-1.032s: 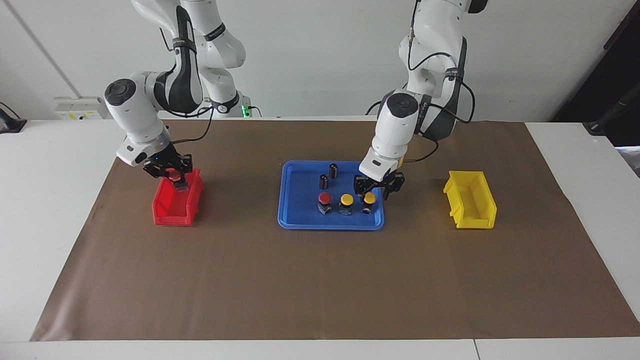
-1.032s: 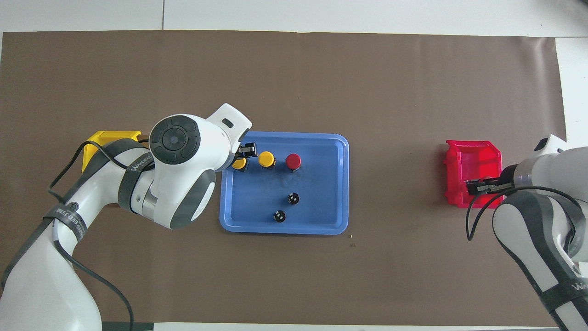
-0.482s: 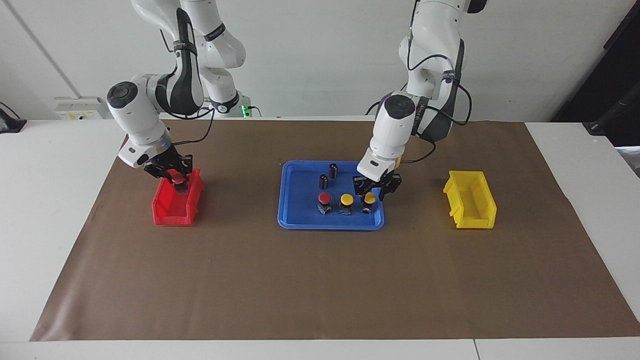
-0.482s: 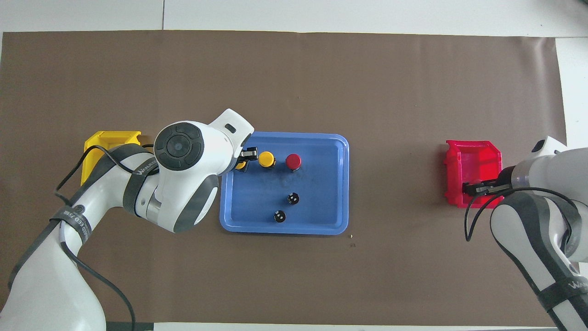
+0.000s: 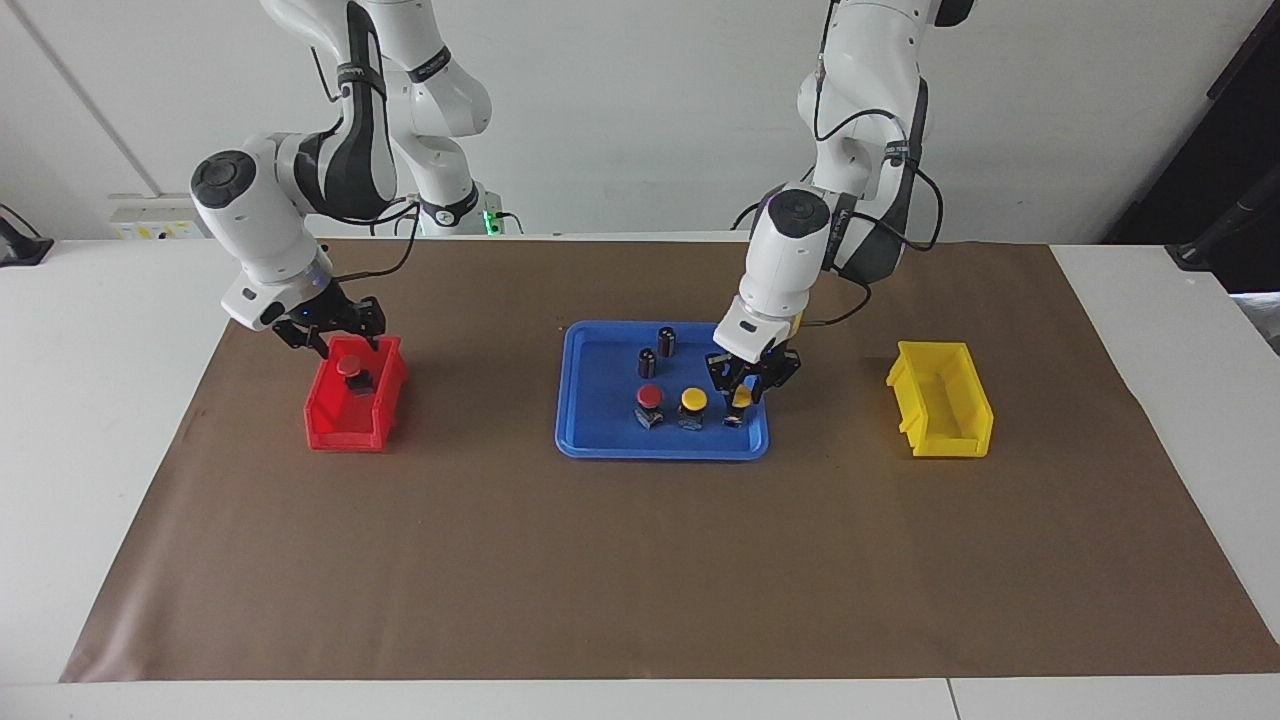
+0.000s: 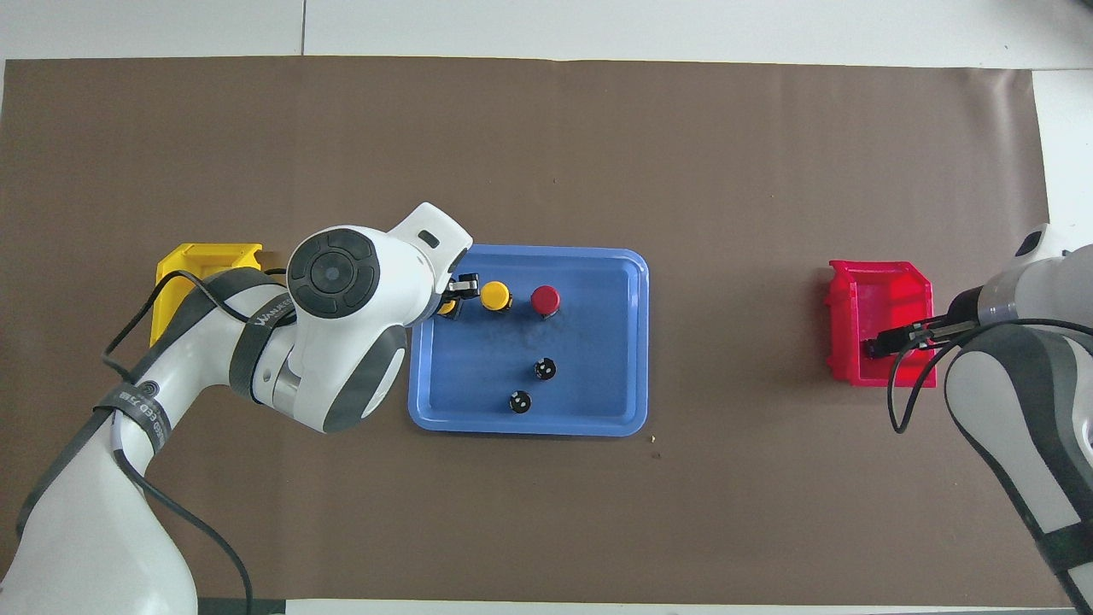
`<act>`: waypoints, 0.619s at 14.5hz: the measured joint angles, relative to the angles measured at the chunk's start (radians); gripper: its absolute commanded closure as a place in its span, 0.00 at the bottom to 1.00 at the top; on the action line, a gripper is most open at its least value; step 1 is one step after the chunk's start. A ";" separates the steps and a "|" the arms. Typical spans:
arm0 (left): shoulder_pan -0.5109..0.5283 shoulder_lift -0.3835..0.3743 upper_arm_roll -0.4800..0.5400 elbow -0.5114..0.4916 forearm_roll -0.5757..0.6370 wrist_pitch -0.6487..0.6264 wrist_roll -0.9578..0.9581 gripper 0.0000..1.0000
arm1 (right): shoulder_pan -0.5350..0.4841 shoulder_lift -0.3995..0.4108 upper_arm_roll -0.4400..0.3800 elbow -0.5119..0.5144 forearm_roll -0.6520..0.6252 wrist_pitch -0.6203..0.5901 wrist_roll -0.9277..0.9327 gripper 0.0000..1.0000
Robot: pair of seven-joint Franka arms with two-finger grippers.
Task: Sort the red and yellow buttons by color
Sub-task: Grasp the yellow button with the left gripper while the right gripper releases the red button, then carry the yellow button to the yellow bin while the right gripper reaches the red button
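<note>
Brown paper (image 5: 640, 560) covers a white table (image 5: 90, 420), with a blue tray (image 5: 600, 440) at its centre, a red bin (image 5: 330, 425) toward the right arm's end and a yellow bin (image 5: 945, 420) toward the left arm's end. On the tray, three buttons stand upright, caps up, in a row along the edge farther from the robots: a red button (image 5: 649, 398), a middle yellow button (image 5: 693, 401) just beside it, and an end yellow button (image 5: 741, 399) at the tray's corner toward the left arm's end. Seen overhead, two dark cylinders (image 6: 545, 369) stand at about 6 o'clock of the red button, nearer the robots, well apart from the row. The left gripper (image 5: 745, 385) is down over the end yellow button, its jaws closed around that button; the neighbouring yellow cap stands just beside the fingers, and the tray rim is close on the other flank. The right gripper (image 5: 330, 335) hangs above the red bin's edge nearer the robots, jaws spread and holding nothing. A second red button (image 5: 350, 368) stands upright inside that bin, cap up, just below the spread fingers. Open paper lies between the tray and each bin, and a broad bare stretch fills the half of the table farther from the robots.
</note>
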 measured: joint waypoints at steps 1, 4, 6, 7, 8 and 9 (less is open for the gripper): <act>0.000 0.000 0.000 -0.002 0.000 0.004 -0.002 0.69 | 0.019 0.002 0.003 0.044 0.000 -0.036 0.033 0.00; -0.001 -0.001 0.001 -0.005 0.000 0.010 -0.011 0.67 | 0.139 0.039 0.010 0.195 0.001 -0.136 0.212 0.00; -0.001 -0.001 0.001 -0.007 0.000 0.015 -0.015 0.65 | 0.209 0.081 0.015 0.291 0.001 -0.182 0.321 0.00; -0.001 -0.002 0.001 -0.008 0.000 0.017 -0.016 0.59 | 0.228 0.097 0.017 0.317 0.001 -0.188 0.350 0.00; -0.001 -0.002 0.001 -0.009 0.000 0.018 -0.017 0.58 | 0.234 0.110 0.017 0.331 0.001 -0.190 0.363 0.00; -0.001 -0.002 0.001 -0.009 0.000 0.018 -0.017 0.57 | 0.233 0.118 0.016 0.337 0.001 -0.190 0.363 0.00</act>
